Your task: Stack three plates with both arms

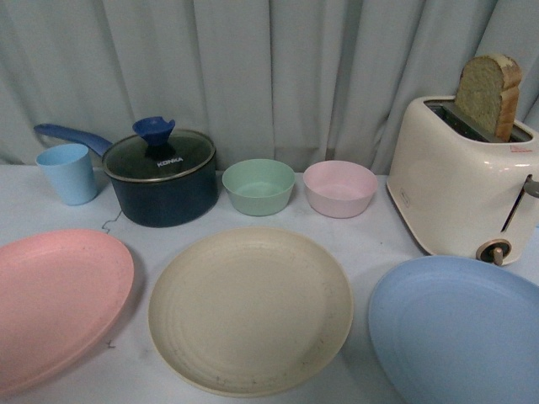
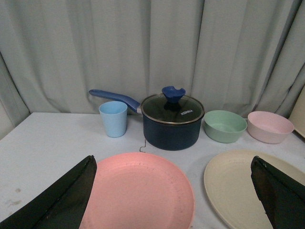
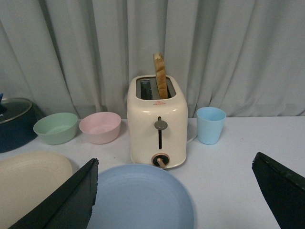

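Now, my left gripper (image 2: 172,161): spread wide open, gripping nothing at all.
Pink plate (image 2: 138,191): flat on the table (image 1: 379,244), just below my left gripper.
Cream plate (image 1: 250,310): between my two grippers, touching neither neighbour plate.
Blue plate (image 3: 140,198): below my right gripper (image 3: 176,160), near the toaster (image 3: 157,119).
Right gripper: spread wide, empty.

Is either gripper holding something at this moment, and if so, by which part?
Nothing is held. The left gripper is open near the pink plate, and the right gripper is open near the light blue plate.
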You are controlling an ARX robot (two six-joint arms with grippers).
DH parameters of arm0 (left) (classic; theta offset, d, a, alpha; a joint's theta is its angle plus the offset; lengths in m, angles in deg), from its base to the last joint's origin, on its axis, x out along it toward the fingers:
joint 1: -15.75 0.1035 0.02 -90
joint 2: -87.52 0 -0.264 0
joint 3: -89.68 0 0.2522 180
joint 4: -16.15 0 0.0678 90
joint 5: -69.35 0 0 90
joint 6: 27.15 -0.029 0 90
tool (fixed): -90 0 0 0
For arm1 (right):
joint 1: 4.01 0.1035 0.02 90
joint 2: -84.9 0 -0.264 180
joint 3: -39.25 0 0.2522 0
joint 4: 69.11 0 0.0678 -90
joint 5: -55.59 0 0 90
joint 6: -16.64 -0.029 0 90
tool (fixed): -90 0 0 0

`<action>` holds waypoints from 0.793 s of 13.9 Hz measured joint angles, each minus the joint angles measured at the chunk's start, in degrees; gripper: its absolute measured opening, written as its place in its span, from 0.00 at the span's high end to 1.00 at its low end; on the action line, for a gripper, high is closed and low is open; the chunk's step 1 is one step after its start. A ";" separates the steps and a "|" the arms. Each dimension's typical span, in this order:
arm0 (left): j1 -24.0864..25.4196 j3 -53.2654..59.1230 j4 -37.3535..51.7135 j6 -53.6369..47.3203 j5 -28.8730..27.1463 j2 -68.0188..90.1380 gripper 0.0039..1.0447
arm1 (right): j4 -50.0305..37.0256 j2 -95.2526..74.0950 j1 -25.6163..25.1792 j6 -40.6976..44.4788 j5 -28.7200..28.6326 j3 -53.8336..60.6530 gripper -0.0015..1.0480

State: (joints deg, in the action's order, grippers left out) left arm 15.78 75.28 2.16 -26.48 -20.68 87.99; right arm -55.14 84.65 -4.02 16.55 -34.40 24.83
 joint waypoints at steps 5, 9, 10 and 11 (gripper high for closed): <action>0.00 0.00 0.00 0.00 0.00 0.00 0.06 | 0.00 0.00 0.00 0.00 0.00 0.00 0.06; 0.00 0.00 0.00 0.00 0.00 0.00 0.06 | 0.00 0.00 0.00 0.00 0.00 0.00 0.06; 0.00 0.00 0.00 0.00 0.00 0.00 0.06 | 0.00 0.00 0.00 0.00 0.00 0.00 0.06; 0.00 0.00 0.00 0.00 0.00 0.00 0.06 | 0.00 0.00 0.00 0.00 0.00 0.00 0.06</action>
State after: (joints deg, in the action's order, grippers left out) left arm 15.78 75.28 2.16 -26.48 -20.68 87.99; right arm -55.14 84.65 -4.02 16.55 -34.40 24.83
